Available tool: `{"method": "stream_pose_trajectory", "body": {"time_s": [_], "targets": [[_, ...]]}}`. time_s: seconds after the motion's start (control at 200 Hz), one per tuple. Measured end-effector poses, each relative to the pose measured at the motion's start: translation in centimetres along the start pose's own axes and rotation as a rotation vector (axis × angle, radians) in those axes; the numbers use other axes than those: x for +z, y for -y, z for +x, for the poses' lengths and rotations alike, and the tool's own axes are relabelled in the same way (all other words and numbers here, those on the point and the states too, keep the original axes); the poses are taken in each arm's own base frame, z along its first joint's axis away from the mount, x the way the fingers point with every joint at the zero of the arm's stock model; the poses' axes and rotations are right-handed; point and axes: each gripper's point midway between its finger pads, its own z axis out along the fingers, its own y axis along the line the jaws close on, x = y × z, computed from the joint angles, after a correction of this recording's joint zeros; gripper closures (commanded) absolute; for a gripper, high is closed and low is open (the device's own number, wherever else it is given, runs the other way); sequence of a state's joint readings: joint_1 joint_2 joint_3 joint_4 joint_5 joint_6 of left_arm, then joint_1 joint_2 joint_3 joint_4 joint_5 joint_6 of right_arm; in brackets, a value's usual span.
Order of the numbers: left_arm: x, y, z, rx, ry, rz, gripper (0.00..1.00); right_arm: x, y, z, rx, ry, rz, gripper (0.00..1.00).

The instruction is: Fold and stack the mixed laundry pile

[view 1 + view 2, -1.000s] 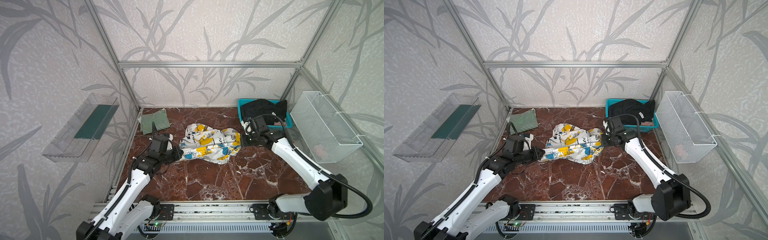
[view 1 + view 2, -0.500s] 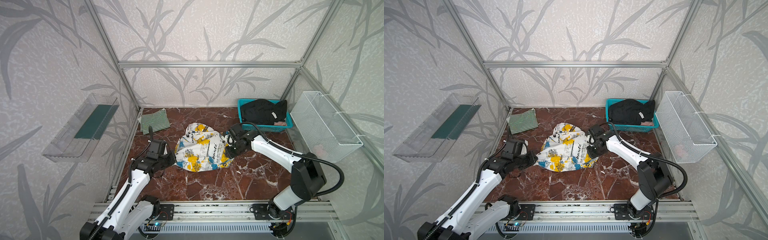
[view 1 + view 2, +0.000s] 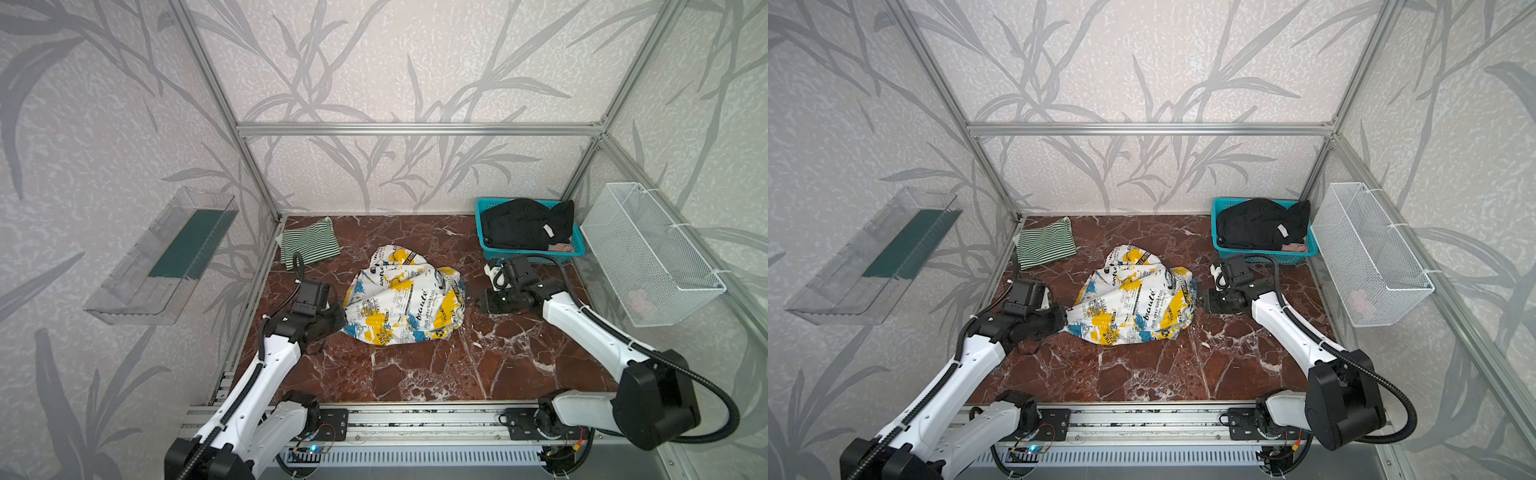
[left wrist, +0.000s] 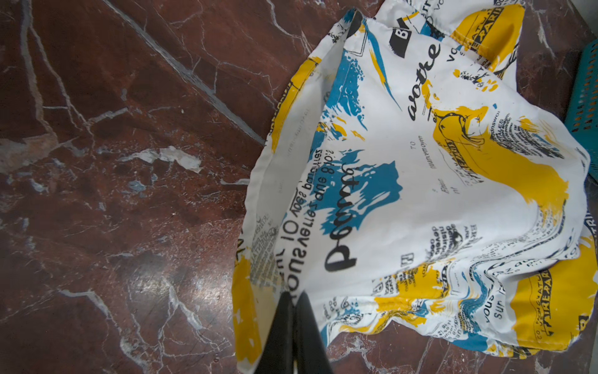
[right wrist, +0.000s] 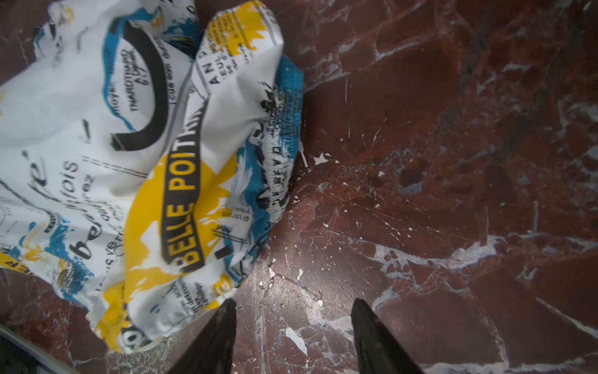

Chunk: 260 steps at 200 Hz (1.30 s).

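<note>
Lying crumpled on the red marble table [image 3: 415,374], the printed white garment [image 3: 405,299] sits between the two grippers. The left gripper [image 4: 293,296] is pinched tight on its left edge, cloth fanning out from the tips. The right gripper [image 5: 293,306] hangs just off the garment's right edge, jaws apart, holding nothing, one fingertip [image 5: 226,311] close beside the hem. Farther back, the striped garment [image 3: 309,241] lies flat in the left corner; the black garment [image 3: 523,226] fills the teal basket [image 3: 484,208], a pinkish piece [image 3: 561,247] tucked beside it.

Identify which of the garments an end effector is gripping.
The white garment with blue, yellow and black print, mid-table: the left end effector pinches its edge. The striped one and black one lie untouched.
</note>
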<state>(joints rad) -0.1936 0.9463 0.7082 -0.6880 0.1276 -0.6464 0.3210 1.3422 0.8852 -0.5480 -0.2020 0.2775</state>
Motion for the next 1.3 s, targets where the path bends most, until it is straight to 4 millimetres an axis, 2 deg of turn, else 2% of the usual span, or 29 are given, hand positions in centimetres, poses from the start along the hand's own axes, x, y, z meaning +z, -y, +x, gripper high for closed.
{"method": "stream_pose_trajectory", "body": {"time_s": [0.21, 0.4, 0.7, 1.005, 1.105, 1.2, 1.245, 1.3], "targets": [[0.8, -1.0, 0.3, -0.017, -0.015, -0.032, 1.00, 4.1, -0.3, 0.8, 0.033, -0.108, -0.057, 0.41], [1.4, -1.9, 0.6, -0.036, -0.025, -0.053, 1.00, 7.4, -1.3, 0.6, 0.044, -0.158, -0.144, 0.41], [2.1, -2.4, 0.6, -0.051, -0.035, -0.064, 1.00, 8.4, -4.3, -2.1, 0.008, -0.115, -0.274, 0.41], [2.5, -2.2, 0.5, -0.055, -0.042, -0.058, 1.00, 10.6, -5.7, -1.5, -0.010, -0.154, -0.279, 0.40], [2.5, -2.1, 0.5, -0.055, -0.040, -0.053, 1.00, 11.4, -6.3, -2.4, -0.036, -0.153, -0.250, 0.41], [2.5, -2.1, 0.4, -0.057, -0.038, -0.050, 1.00, 12.2, -7.3, -3.1, -0.083, -0.148, -0.209, 0.45], [2.5, -2.1, 0.3, -0.059, -0.037, -0.049, 1.00, 12.6, -7.8, -3.1, -0.109, -0.152, -0.185, 0.52], [2.5, -2.1, 0.3, -0.060, -0.036, -0.049, 1.00, 12.9, -8.3, -2.9, -0.138, -0.157, -0.157, 0.65]]}}
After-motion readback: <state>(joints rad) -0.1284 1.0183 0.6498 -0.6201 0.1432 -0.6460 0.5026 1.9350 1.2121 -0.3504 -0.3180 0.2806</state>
